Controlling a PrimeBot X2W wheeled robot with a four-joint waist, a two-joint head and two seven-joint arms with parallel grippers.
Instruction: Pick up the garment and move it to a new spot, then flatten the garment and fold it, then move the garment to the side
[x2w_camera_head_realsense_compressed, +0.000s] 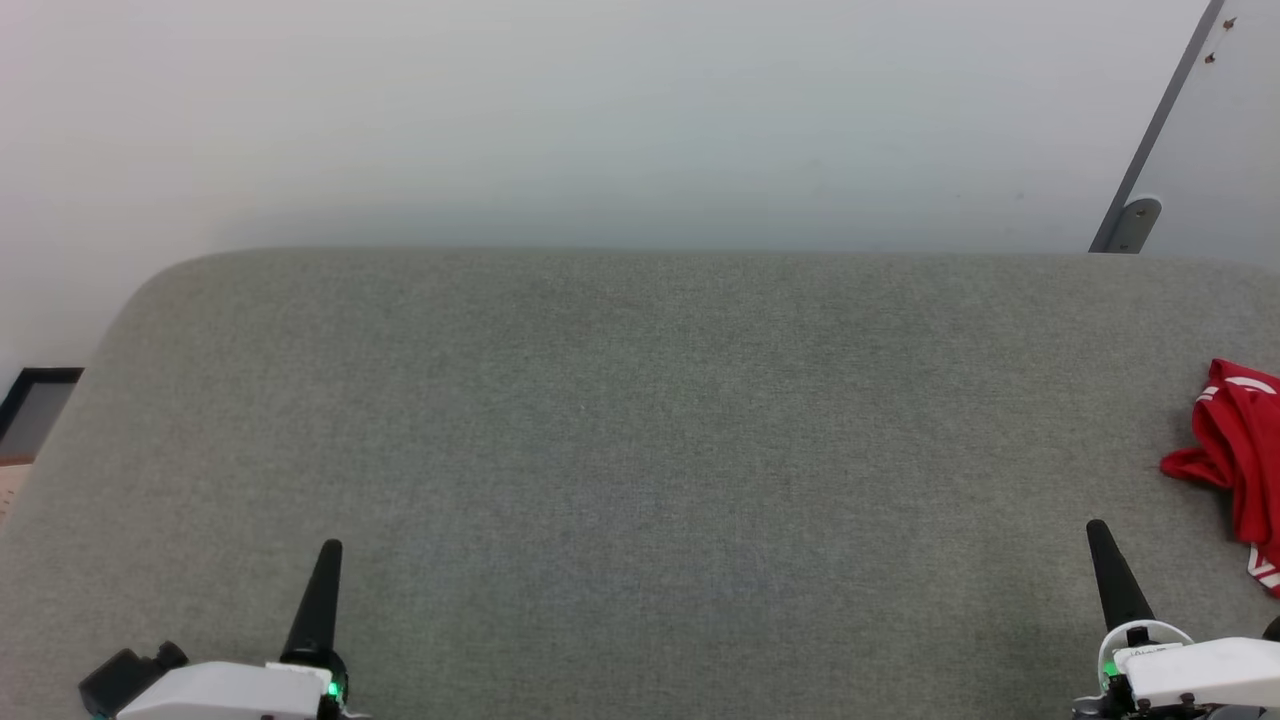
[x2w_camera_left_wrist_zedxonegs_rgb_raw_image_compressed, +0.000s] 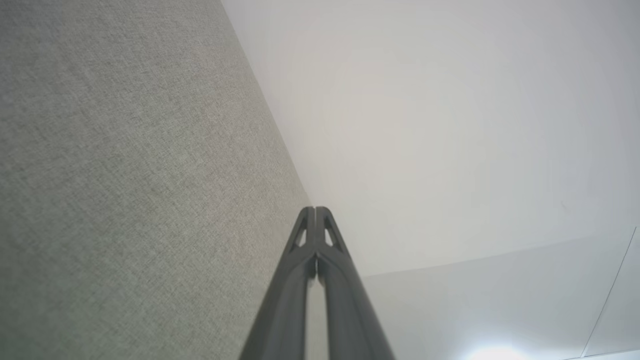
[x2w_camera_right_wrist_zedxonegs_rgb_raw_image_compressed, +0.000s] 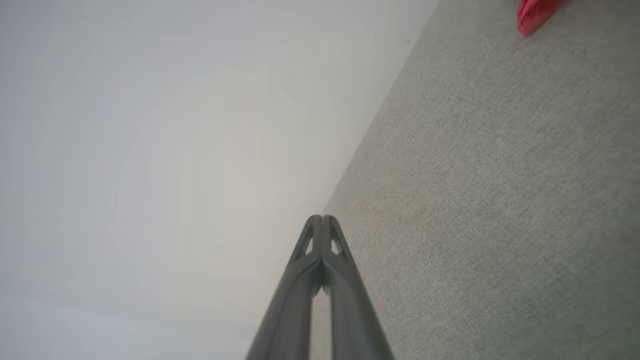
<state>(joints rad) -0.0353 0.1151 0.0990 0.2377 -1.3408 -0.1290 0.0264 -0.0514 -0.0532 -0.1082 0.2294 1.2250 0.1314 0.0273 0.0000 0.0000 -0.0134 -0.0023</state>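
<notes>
The garment (x2w_camera_head_realsense_compressed: 1238, 460), red with bits of white trim, lies crumpled at the far right edge of the grey fabric surface (x2w_camera_head_realsense_compressed: 640, 450), partly cut off by the head view's border. A red corner of the garment (x2w_camera_right_wrist_zedxonegs_rgb_raw_image_compressed: 535, 12) shows at the top right of the right wrist view. My right gripper (x2w_camera_head_realsense_compressed: 1098, 530) stands shut at the lower right, to the left of the garment and apart from it, holding nothing. Its tips (x2w_camera_right_wrist_zedxonegs_rgb_raw_image_compressed: 322, 218) meet in the right wrist view. My left gripper (x2w_camera_head_realsense_compressed: 330, 548) is shut and empty at the lower left, with its tips (x2w_camera_left_wrist_zedxonegs_rgb_raw_image_compressed: 315, 210) pressed together.
A pale wall (x2w_camera_head_realsense_compressed: 600, 120) rises behind the grey surface. A grey slanted panel with a bracket (x2w_camera_head_realsense_compressed: 1135, 222) leans at the back right. A dark-framed object (x2w_camera_head_realsense_compressed: 35, 405) sits off the surface's left edge.
</notes>
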